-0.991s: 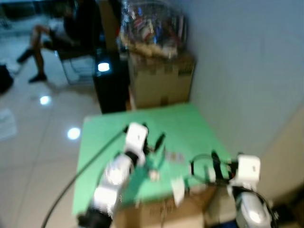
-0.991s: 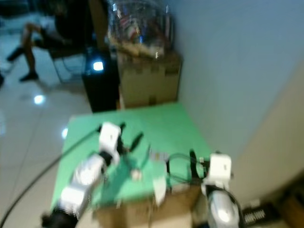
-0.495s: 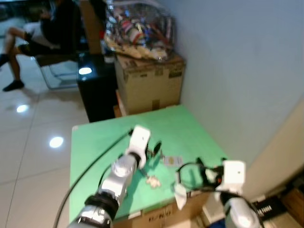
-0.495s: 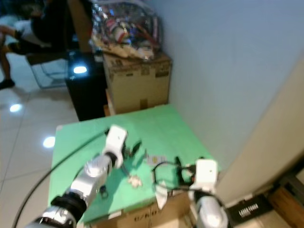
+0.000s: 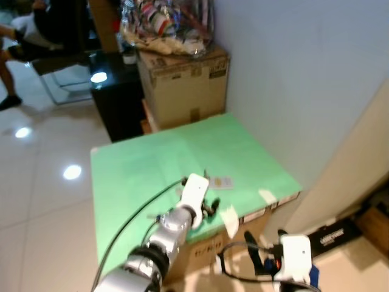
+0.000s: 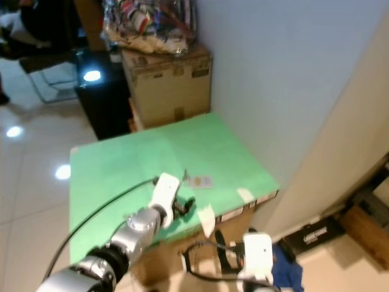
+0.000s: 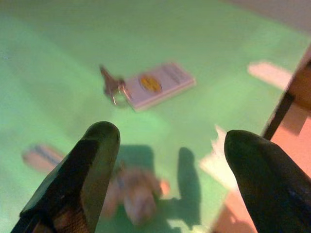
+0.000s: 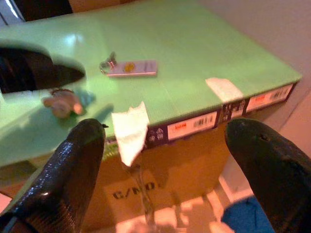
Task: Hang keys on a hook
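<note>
A key on a ring with a white rectangular tag lies flat on the green tabletop, near its front right part; it also shows in the left wrist view as the tagged key and in the right wrist view as the same key. My left gripper hovers open over the table's front edge, short of the key, with a small pink and teal charm under its fingers. My right gripper is open and empty, higher than the tabletop and in front of the box's side.
The green top sits on a cardboard box with white paper scraps at its edge. Behind stand a cardboard box bearing a plastic bag, and a black cabinet. A person sits on a chair far left. A wall rises right.
The camera has shifted. My left gripper has come down closer to the tabletop. My right gripper has come down but is still above table height.
</note>
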`<state>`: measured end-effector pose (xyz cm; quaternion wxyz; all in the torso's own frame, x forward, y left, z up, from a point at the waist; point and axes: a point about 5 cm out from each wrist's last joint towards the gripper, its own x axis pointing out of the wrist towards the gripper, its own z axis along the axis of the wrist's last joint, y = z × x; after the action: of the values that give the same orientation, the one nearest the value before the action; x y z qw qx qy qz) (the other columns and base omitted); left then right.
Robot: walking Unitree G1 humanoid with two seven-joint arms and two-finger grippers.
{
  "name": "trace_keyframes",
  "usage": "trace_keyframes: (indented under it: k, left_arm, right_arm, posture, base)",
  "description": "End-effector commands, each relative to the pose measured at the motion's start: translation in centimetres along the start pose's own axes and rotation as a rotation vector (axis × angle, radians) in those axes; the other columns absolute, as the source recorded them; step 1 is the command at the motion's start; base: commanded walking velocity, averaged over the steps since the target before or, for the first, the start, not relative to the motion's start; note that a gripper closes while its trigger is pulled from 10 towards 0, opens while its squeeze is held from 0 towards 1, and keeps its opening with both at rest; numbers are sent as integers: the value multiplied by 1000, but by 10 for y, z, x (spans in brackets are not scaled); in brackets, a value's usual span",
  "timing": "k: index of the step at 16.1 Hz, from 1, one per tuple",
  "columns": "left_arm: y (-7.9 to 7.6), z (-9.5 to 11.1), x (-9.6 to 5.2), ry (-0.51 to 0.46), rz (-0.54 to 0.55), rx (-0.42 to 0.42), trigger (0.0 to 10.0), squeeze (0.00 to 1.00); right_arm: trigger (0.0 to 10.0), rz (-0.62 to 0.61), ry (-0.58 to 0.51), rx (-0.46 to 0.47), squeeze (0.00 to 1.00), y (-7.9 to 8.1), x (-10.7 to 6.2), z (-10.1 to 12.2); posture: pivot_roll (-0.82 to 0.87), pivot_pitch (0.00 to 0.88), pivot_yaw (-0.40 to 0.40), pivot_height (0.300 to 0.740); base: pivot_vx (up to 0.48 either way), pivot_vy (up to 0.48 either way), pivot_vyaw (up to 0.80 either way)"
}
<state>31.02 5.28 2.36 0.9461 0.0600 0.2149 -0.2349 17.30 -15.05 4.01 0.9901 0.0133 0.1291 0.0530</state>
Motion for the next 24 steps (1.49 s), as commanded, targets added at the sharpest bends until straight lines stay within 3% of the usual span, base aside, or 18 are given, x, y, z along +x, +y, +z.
trace_keyframes:
  k: [1,4,7,11,12,14,16,18,19,21,24]
  left_arm:
    - [7,-3,-2,8,44,47,10000,0]
    - [11,-7,-4,8,116,78,10000,0]
    - [-2,-1,0,-30,88,3,10000,0]
    - [3,24,-3,-236,106,-27,10000,0]
    - [13,26,-18,-360,114,-53,10000,0]
    - [21,27,-35,-429,133,-78,10000,0]
    - [24,31,-83,-496,174,-64,10000,0]
    - [26,38,-111,-542,210,-98,10000,0]
    - [36,39,-122,-558,256,-106,10000,0]
    - [30,33,-122,-501,237,-81,10000,0]
    - [20,34,-110,-435,203,-76,10000,0]
  right_arm:
    - [10000,-18,1,10,0,1,-5,2]
    - [10000,-12,20,13,0,7,-19,2]
    - [10000,-5,38,-3,0,10,-29,2]
    - [10000,-14,-7,-53,0,9,-32,9]
    - [10000,-24,-24,-48,0,5,-31,13]
    - [10000,-34,-35,-41,0,2,-30,15]
    - [10000,-60,-80,-20,0,-6,-23,28]
    - [10000,-45,-102,-30,0,-7,-16,35]
    - [10000,-27,-109,-38,0,-9,-9,38]
    - [10000,-1,-110,-48,0,-12,10,39]
    - [10000,10,-107,-47,0,-10,19,38]
  posture:
    - [-322,203,79,740]
    - [-343,257,74,740]
    - [-371,279,75,740]
    - [-387,254,80,740]
    - [-354,230,64,740]
    - [-327,215,58,740]
    - [-231,170,26,740]
    - [-184,139,0,740]
    - [-155,123,-20,740]
    - [-130,102,-28,740]
    - [-142,95,-26,740]
  base:
    - [0,0,0]
    - [0,0,0]
    - [0,0,0]
    - [0,0,0]
    - [0,0,0]
    - [0,0,0]
    - [0,0,0]
    - [0,0,0]
    - [0,0,0]
    - [255,-405,278]
    - [257,-402,660]
